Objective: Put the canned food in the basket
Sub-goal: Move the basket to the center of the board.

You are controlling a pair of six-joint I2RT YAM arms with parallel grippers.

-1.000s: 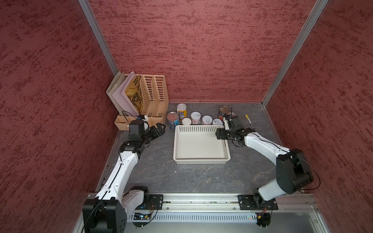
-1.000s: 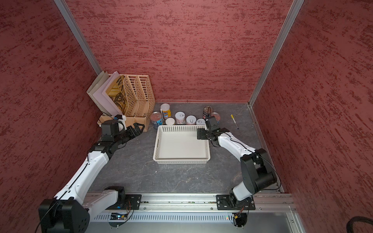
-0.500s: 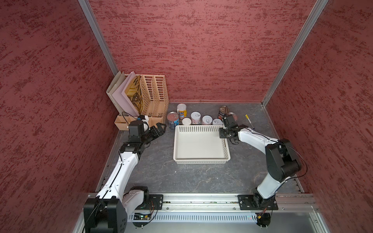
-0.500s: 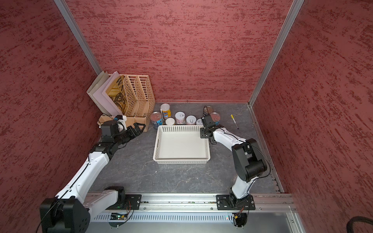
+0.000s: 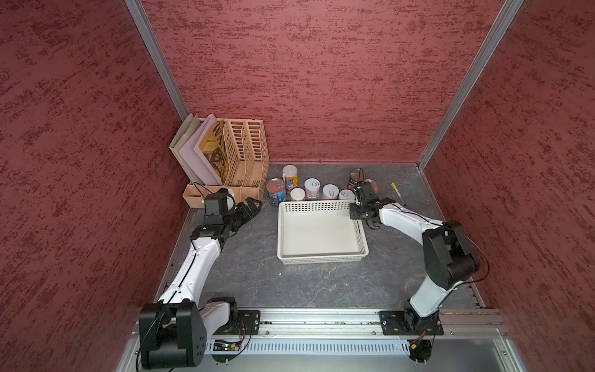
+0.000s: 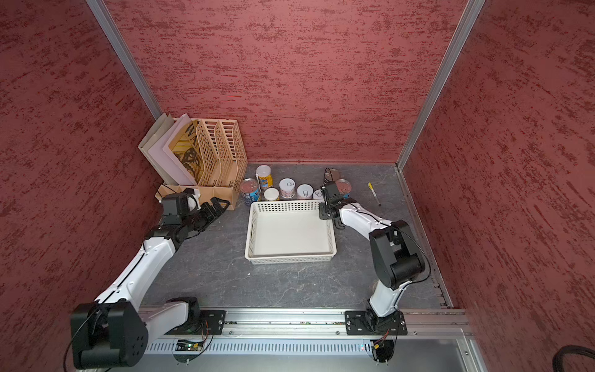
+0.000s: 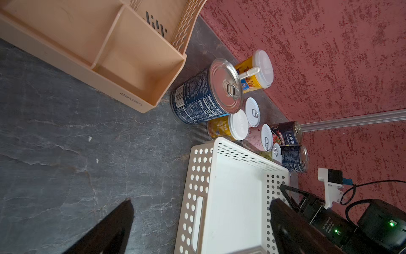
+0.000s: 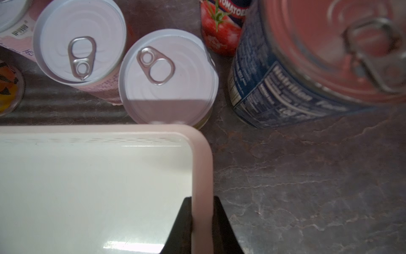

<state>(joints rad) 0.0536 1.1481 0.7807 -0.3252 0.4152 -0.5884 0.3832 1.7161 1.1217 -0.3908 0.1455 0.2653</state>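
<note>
well left of the shallow white perforated plastic basket [image 5: 318, 257], the left gripper [image 5: 254, 204] hovers with its jaws spread wide, beside the beige slotted file organizer [image 5: 244, 154]. just behind the basket's far wall stands a row of small labelled cylindrical cans [image 5: 312, 187], all outside it. the right gripper [image 8: 202, 220] pinches the basket's right wall near its far corner. a yellow-capped pen [image 5: 398, 193] lies further right.

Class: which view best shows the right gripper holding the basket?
Right wrist view: the right gripper pinches the basket rim close up. Both top views hide the jaws; the left wrist view shows one, small.
</note>
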